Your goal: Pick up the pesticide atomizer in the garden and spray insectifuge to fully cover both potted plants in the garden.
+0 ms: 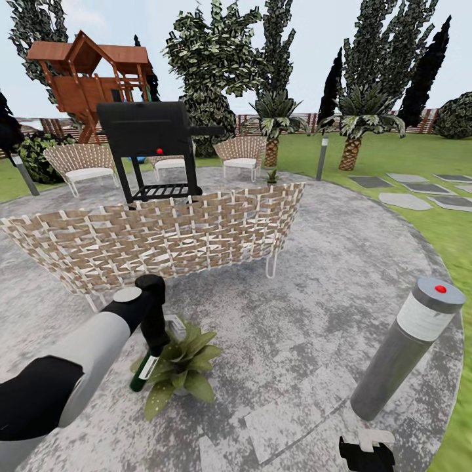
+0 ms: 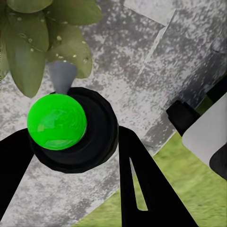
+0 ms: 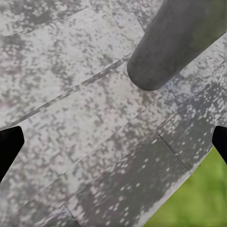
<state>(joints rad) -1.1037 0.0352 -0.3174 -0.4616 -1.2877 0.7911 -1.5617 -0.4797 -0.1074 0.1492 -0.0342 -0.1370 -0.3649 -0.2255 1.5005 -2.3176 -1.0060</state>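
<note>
Beside the near potted plant (image 1: 180,367), on the grey stone patio (image 1: 328,262), the pesticide atomizer (image 1: 143,373) is held tilted by the left gripper (image 1: 154,331), its dark green body and white label seen in the head view just touching the leaves. From the left wrist view, the bottle (image 2: 64,125) is seen end-on between the dark fingers (image 2: 142,189), which are clamped on it, and the pale grey nozzle is aimed at the speckled leaves (image 2: 35,42).

The spraying step appears to be in hand. For full cover, the nozzle is best kept pointed at the rosette and swept across all the leaves, with the grip held firm so the bottle is not let slip.

A second small plant (image 1: 271,176) is made out far off past the woven bench (image 1: 164,239), near a wicker chair (image 1: 241,154); its details are too small to tell. The right gripper (image 1: 366,452) is cut off at the picture's edge, next to a grey bollard light (image 1: 406,347); its fingers (image 3: 9,146) are seen well apart over bare stone. Any spray mist cannot be made out.
</note>
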